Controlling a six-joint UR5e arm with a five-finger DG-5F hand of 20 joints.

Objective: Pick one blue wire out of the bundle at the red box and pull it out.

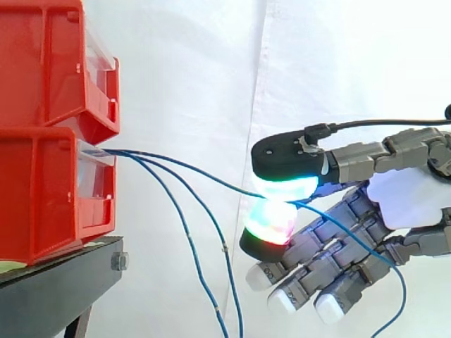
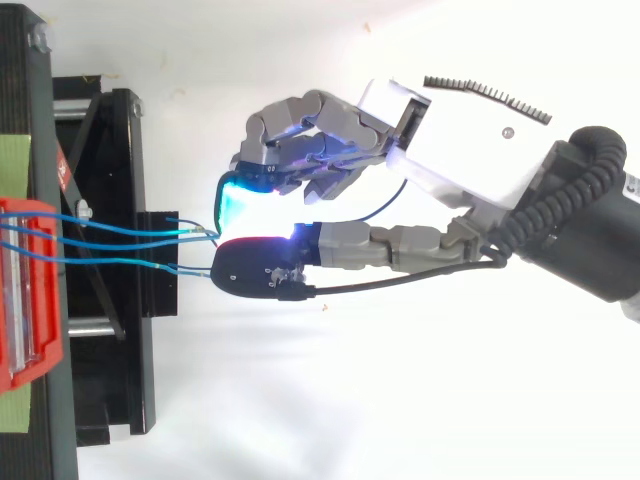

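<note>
Where inside hand [image 1: 410, 194], blue wire [image 1: 194, 170] hidden.

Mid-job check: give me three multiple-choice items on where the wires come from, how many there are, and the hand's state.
1. Where do the thin blue wires come out?
A. the lower red plastic bin
B. a blue metal drawer
C. a cardboard box

2. How many blue wires leave it?
A. two
B. three
C. five

3. The robot hand is:
A. open, clear of the wires
B. shut on one blue wire
C. shut, holding nothing

Answers:
1 A, they emerge at the lower bin's front.
2 B, one runs to the hand and two hang down.
3 B, two glowing pads pinch that wire.
</note>
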